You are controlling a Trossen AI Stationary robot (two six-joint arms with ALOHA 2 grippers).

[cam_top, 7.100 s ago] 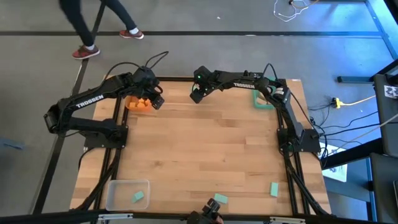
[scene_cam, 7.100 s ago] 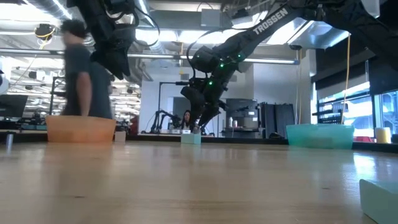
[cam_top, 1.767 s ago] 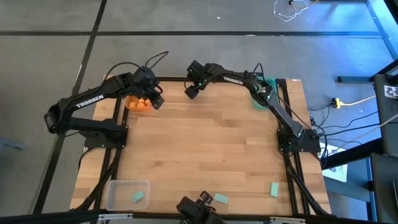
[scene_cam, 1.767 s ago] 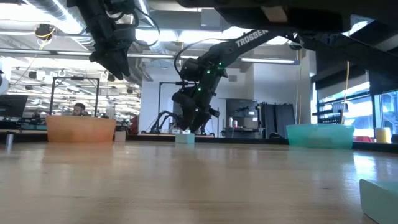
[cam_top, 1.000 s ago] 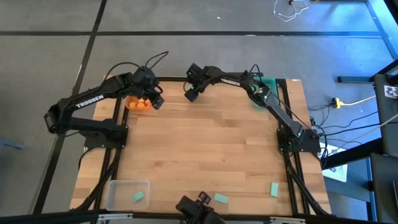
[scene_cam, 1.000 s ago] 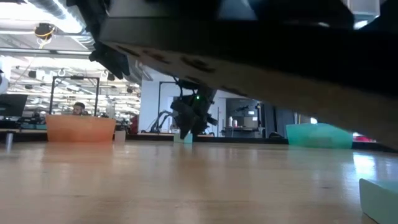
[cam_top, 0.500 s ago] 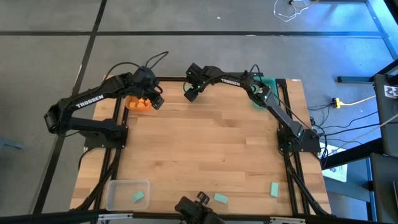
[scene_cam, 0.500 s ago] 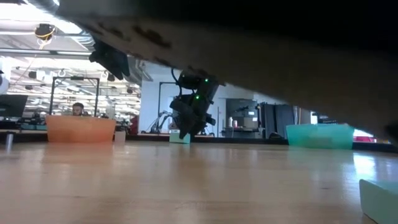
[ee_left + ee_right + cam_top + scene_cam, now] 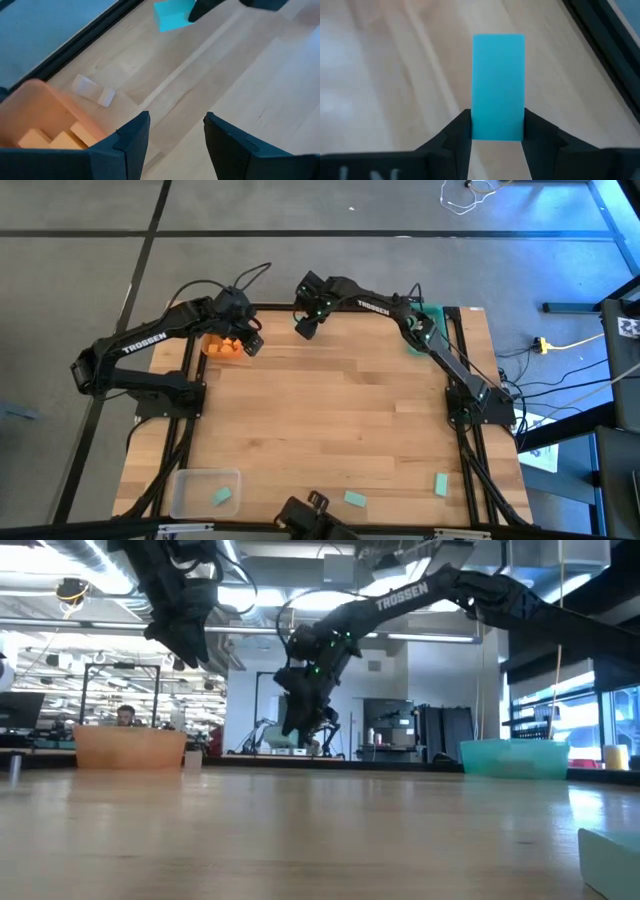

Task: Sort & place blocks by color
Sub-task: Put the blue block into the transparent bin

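Right wrist view had the right gripper point(image 9: 497, 131) clamped on a flat rectangular teal block point(image 9: 498, 85), fingers point(image 9: 457, 135) pressed to both long sides, block sticking out ahead over the light wood plank table point(image 9: 385, 75) near its dark edge rail. High view put that right gripper point(image 9: 303, 326) at the far edge of the table, about mid-width, arm stretched over from the right side. Low view showed it point(image 9: 300, 735) lifted clear of the tabletop. Left gripper point(image 9: 250, 345) hung beside the orange plastic bin point(image 9: 218, 347) at the far left corner; left wrist view showed its fingers point(image 9: 131, 145) apart with nothing between them, orange blocks point(image 9: 55, 137) sitting inside the bin, and a pale block on the table nearby. Same view caught the held teal block point(image 9: 172, 15) farther off. Teal plastic bin point(image 9: 425, 340) sat at the far right corner, partly hidden by the right arm. Near edge: clear plastic bin point(image 9: 203, 493) at the near left corner with one teal block point(image 9: 223, 496) in it, a second loose teal block point(image 9: 354, 499) on the table near the middle, a third point(image 9: 440, 484) toward the right. Some dark hardware point(image 9: 305, 515) poked in at the near edge, can't tell what it was.
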